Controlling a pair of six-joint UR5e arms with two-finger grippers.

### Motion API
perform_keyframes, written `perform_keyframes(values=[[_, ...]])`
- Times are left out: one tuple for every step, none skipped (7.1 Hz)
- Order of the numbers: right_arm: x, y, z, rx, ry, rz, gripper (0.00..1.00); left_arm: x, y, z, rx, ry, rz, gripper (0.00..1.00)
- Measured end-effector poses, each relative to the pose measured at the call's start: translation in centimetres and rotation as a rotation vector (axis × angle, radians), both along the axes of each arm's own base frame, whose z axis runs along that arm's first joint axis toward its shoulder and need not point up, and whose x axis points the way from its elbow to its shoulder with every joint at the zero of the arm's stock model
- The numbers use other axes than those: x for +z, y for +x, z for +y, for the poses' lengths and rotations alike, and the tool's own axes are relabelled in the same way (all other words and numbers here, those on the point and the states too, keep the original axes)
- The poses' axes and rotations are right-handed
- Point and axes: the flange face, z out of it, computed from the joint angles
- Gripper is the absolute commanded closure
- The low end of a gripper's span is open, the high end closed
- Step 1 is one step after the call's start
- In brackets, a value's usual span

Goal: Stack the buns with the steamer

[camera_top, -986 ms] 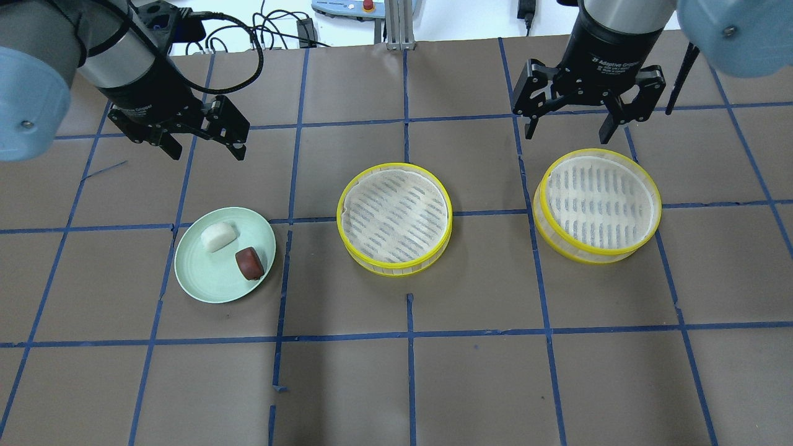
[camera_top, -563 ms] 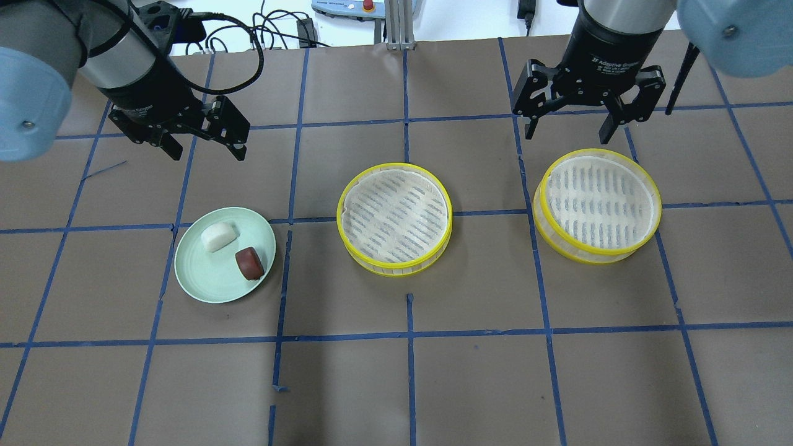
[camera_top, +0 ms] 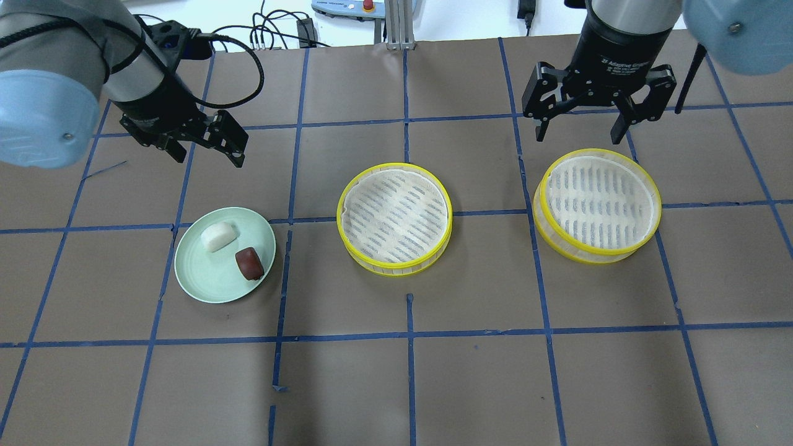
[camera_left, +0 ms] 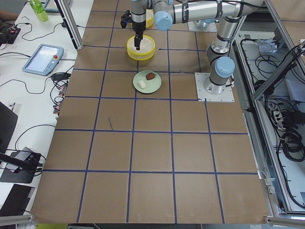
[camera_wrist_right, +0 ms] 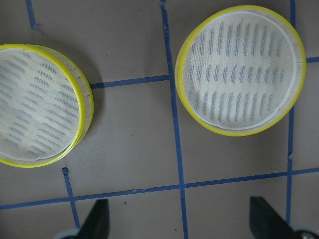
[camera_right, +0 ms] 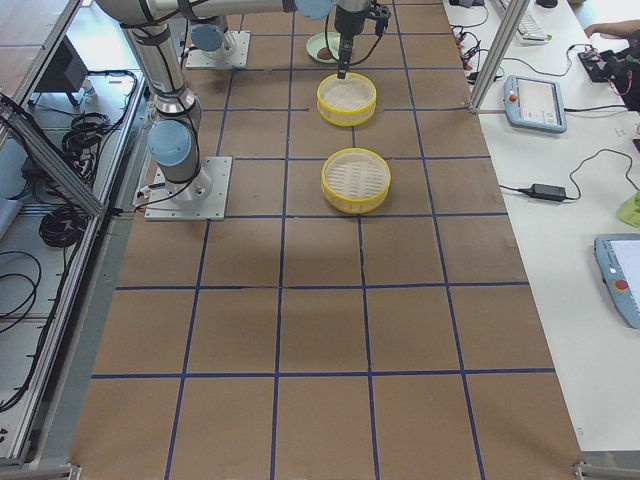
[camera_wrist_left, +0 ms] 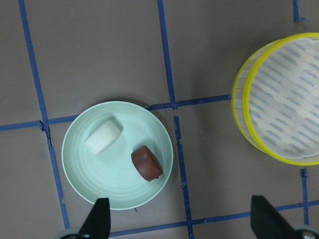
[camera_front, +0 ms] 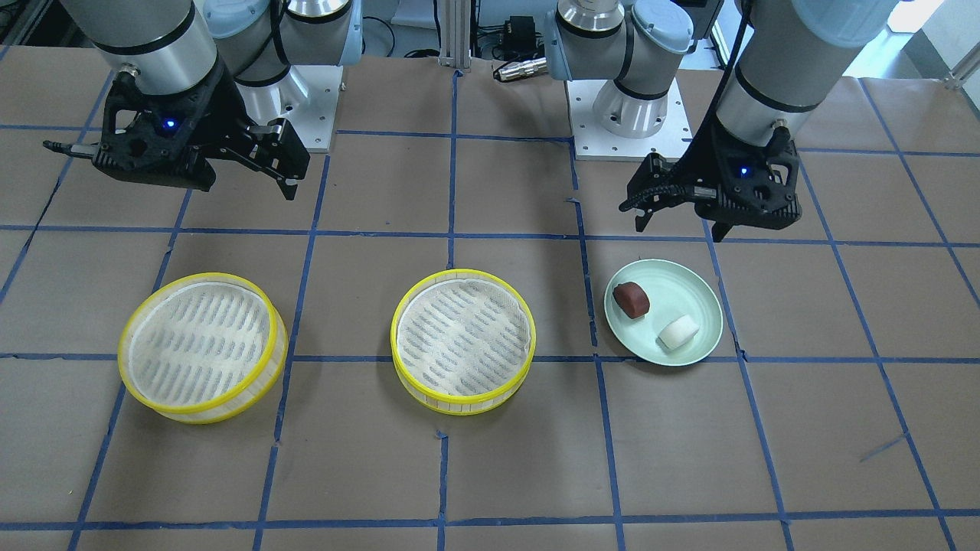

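A white bun [camera_top: 218, 236] and a reddish-brown bun [camera_top: 249, 262] lie on a pale-green plate [camera_top: 204, 282] at the left. They also show in the left wrist view, white [camera_wrist_left: 103, 138] and brown [camera_wrist_left: 147, 163]. Two yellow-rimmed steamer tiers stand empty, one in the middle [camera_top: 394, 214] and one at the right [camera_top: 598, 204]. My left gripper [camera_top: 209, 158] is open and empty, above the table just behind the plate. My right gripper [camera_top: 578, 137] is open and empty, just behind the right tier. In the front view the left gripper [camera_front: 677, 228] hangs behind the plate [camera_front: 685, 287].
The table is brown paper with a blue tape grid. Cables and a control box lie beyond its far edge [camera_top: 279, 28]. The robot bases [camera_front: 628, 115] stand in front of the plate and the tiers. The front half of the table holds nothing but the bases and tape.
The left gripper has turned a little and sunk slightly behind the plate. The right gripper has shifted slightly to the right. Both stay open; buns and tiers have not moved.
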Motion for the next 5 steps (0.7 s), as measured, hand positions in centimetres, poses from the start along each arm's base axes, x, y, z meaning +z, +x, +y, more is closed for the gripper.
perform_keyframes(values=[[0.0, -0.7, -0.1, 0.001, 0.004, 0.008, 0.00, -4.4, 0.9, -1.5, -0.002, 0.018, -0.011, 0.00], [0.1, -2.2, -0.5, 0.006, 0.004, 0.010, 0.00, -8.4, 2.2, -2.3, 0.008, 0.028, -0.030, 0.01], [0.2, -5.0, -1.1, 0.009, 0.004, 0.004, 0.00, -11.5, 3.3, -2.1, 0.020, 0.048, -0.052, 0.02], [0.3, -8.7, -1.6, 0.005, 0.005, -0.004, 0.00, -13.8, 4.2, -1.6, 0.030, 0.074, -0.088, 0.02], [0.3, -12.8, -1.8, 0.026, 0.007, -0.014, 0.00, -15.9, 5.3, -1.0, 0.043, 0.102, -0.122, 0.07]])
